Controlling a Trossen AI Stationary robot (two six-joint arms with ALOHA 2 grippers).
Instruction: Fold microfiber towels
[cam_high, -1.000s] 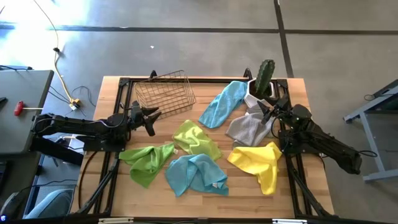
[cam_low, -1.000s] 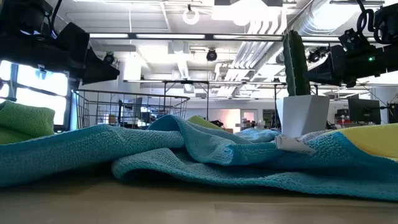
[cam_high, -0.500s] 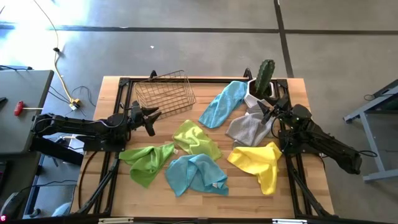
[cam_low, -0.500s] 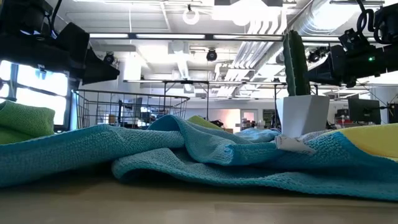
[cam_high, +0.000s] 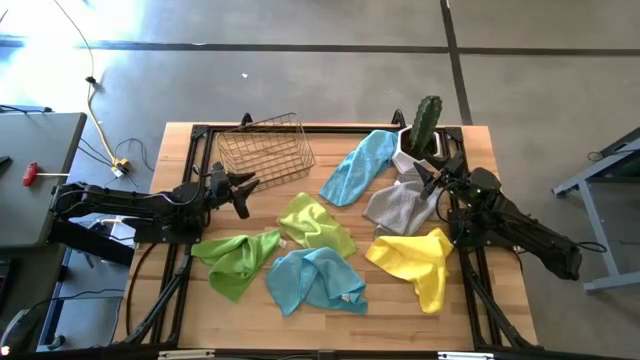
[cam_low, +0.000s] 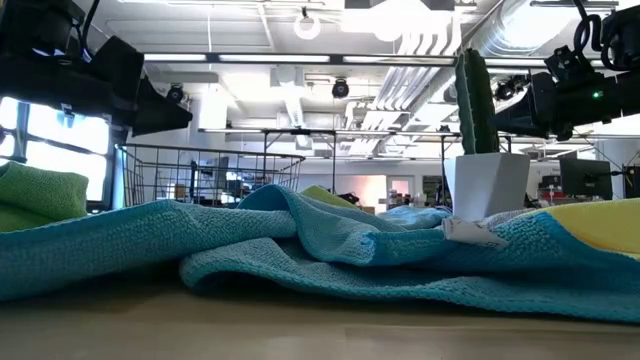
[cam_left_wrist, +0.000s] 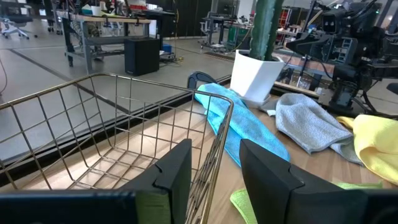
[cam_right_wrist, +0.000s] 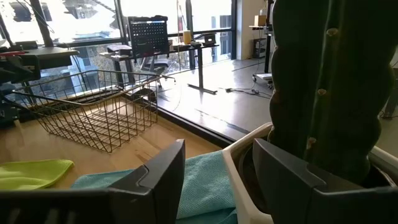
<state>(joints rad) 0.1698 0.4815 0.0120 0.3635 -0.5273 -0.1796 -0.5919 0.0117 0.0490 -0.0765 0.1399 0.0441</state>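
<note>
Nothing has moved: left gripper (cam_high: 243, 190) and right gripper (cam_high: 428, 181) hover open, empty — six crumpled towels await; first spread the lime green towel (cam_high: 315, 224) flat on the bench (cam_high: 190, 300).

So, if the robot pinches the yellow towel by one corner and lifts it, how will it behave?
The yellow towel lies crumpled in soft folds, so it will probably hang limp and unfurl. It looks thin, so likely light. Its nubby weave suggests it should not slip from the fingers.

Grey concrete floor (cam_high: 330, 75) with dark seam lines, yellow cable (cam_high: 97, 110) trailing off the surface's left edge. Open workshop beyond: white ceiling ducts (cam_low: 420, 45), bright windows (cam_right_wrist: 155, 12), desks (cam_left_wrist: 106, 31).
</note>
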